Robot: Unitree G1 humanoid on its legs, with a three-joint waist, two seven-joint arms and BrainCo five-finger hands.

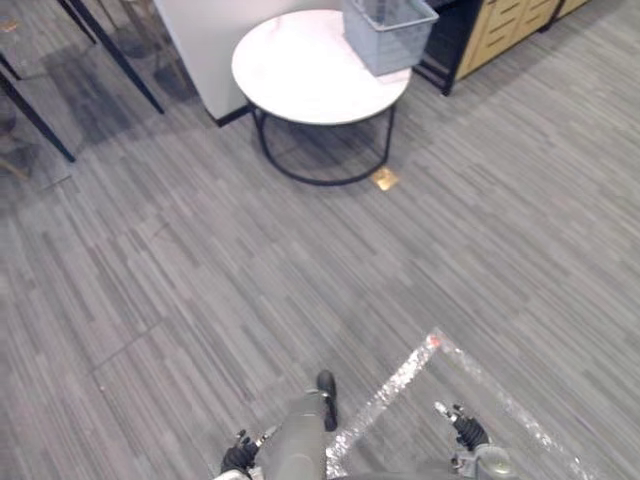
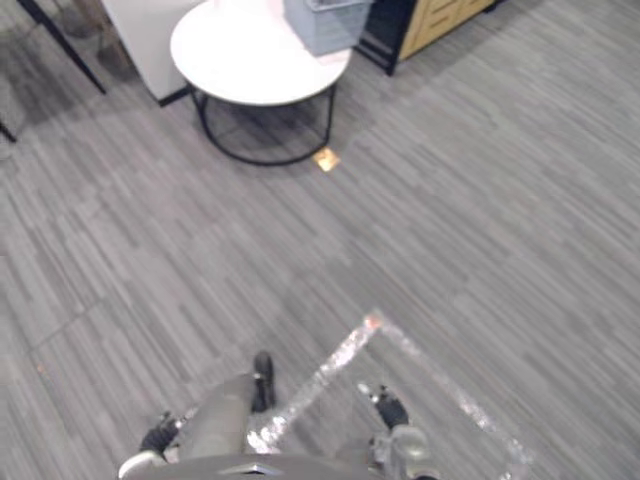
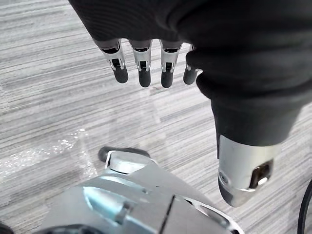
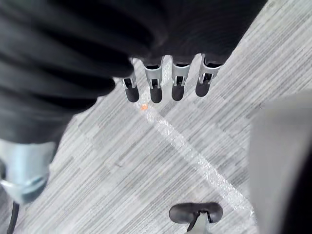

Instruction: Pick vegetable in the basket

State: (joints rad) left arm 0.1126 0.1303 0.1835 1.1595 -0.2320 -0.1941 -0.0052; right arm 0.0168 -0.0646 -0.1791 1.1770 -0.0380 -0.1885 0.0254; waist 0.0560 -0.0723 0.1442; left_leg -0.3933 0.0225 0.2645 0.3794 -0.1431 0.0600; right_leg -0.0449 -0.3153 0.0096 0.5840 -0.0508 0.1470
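Up at the far end of the grey striped floor point(image 1: 200, 280) we had the round white table point(image 1: 300, 85) on its thin black frame. On the far right part of its top sat the grey basket point(image 1: 385, 35). Its upper part was cut off by the edge of the view, so what lay inside it we could not tell. A white block point(image 1: 200, 50) stood just behind the table, a wooden cabinet point(image 1: 500, 25) with drawers lay off to the right, and a small brass plate point(image 1: 384, 179) was set in the floor just beside the table's frame.

Down low, well apart from the table, we saw the left hand point(image 1: 238, 458) and the right hand point(image 1: 468, 432) hanging over the floor. From the left wrist, the fingers point(image 3: 144, 68) pointed down, straight and loose, with nothing in their grasp. The right-hand fingers point(image 4: 156, 90) were just the same, released and hanging free. A strip of shiny tape point(image 1: 390, 395) made a corner on the floor near the right hand, and an orange mark point(image 1: 432, 341) sat at that corner.
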